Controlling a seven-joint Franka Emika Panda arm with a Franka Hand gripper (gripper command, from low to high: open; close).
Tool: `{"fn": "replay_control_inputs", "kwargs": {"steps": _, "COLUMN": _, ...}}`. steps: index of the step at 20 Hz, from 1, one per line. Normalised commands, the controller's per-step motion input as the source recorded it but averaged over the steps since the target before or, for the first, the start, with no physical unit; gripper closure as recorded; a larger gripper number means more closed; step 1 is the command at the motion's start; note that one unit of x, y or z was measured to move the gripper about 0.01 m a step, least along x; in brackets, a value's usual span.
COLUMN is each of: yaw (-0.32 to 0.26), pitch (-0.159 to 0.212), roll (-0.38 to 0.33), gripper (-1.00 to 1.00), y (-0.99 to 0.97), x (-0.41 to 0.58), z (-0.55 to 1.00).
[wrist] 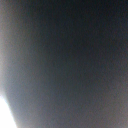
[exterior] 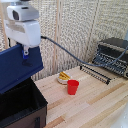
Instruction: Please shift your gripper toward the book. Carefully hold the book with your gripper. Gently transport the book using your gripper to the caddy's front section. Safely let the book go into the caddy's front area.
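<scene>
In the exterior view my gripper hangs from the white arm at upper left, its fingers shut on the top edge of the navy-blue book. The book hangs tilted above the black caddy at the lower left, over its open top. I cannot tell which compartment lies under it. The wrist view shows only a dark blurred surface filling the frame, with a pale glow at one corner.
A red cup stands on the wooden table, with a small bowl of yellow food behind it. A dark toaster oven with a pulled-out rack sits at the exterior view's right. A grey cable runs from the arm toward it.
</scene>
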Motion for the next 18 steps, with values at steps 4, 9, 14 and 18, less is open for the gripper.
{"fn": "replay_control_inputs", "kwargs": {"steps": 4, "yaw": -0.133, "pitch": -0.022, "roll": -0.019, "gripper": 1.0, "y": 0.72, "x": -0.089, "z": -0.13}}
{"fn": "replay_control_inputs", "kwargs": {"steps": 9, "yaw": -0.15, "pitch": -0.04, "roll": -0.01, "gripper": 1.0, "y": 0.68, "x": -0.06, "z": -0.18}}
{"fn": "replay_control_inputs", "kwargs": {"steps": 14, "yaw": -0.168, "pitch": -0.001, "roll": -0.026, "gripper": 1.0, "y": 0.63, "x": -0.119, "z": -0.18}}
{"fn": "replay_control_inputs", "kwargs": {"steps": 18, "yaw": -0.136, "pitch": 0.049, "roll": -0.032, "gripper": 1.0, "y": 0.36, "x": -0.124, "z": -0.07}}
